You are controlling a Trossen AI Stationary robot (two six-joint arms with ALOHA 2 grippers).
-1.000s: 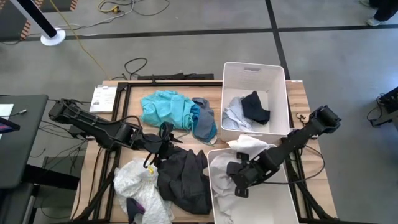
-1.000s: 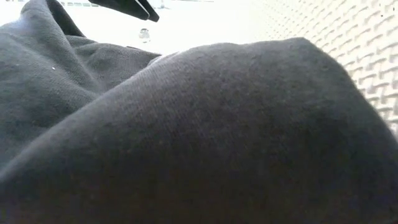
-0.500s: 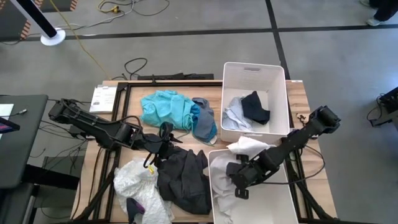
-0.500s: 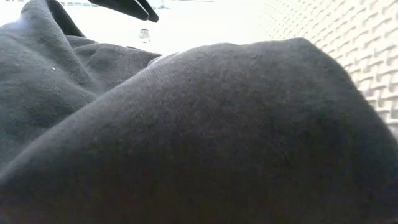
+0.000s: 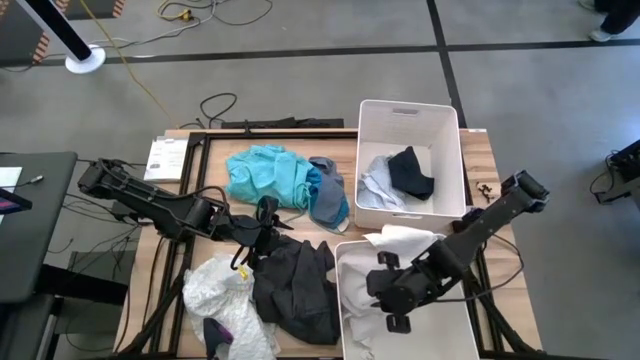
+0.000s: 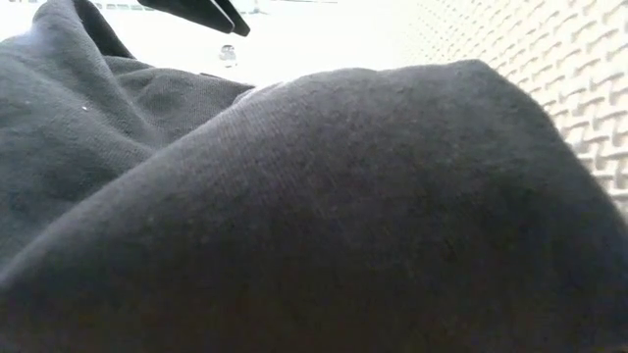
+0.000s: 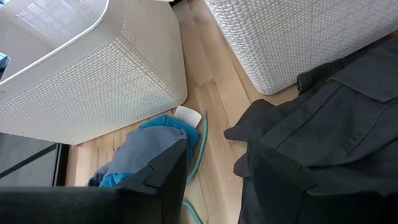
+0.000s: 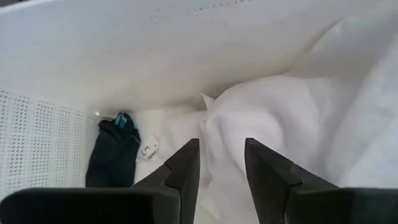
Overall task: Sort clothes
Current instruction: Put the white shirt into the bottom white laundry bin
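Note:
My right gripper (image 5: 380,275) (image 8: 222,146) hangs open above the white garment (image 8: 261,118) in the near bin (image 5: 470,330). Part of that garment lies over the bin's far rim (image 5: 405,238). My left gripper (image 5: 272,228) (image 7: 217,149) waits open above the table, between the grey-blue garment (image 7: 146,146) and the dark grey garment (image 5: 295,285). A teal garment (image 5: 262,175) lies at the far side. A white leaf-print garment (image 5: 225,300) lies near the front edge. A black garment (image 5: 410,172) rests on a pale one in the far bin (image 5: 408,112).
A small dark piece of cloth (image 8: 112,155) lies at the bottom of the near bin. The dark grey garment (image 6: 294,216) fills most of the low view, beside a bin's woven wall (image 6: 559,69). A white card (image 5: 165,157) sits at the far left corner.
My right gripper has risen from the white garment in the near bin and drawn a little toward the table's near edge. The white garment stays in the bin.

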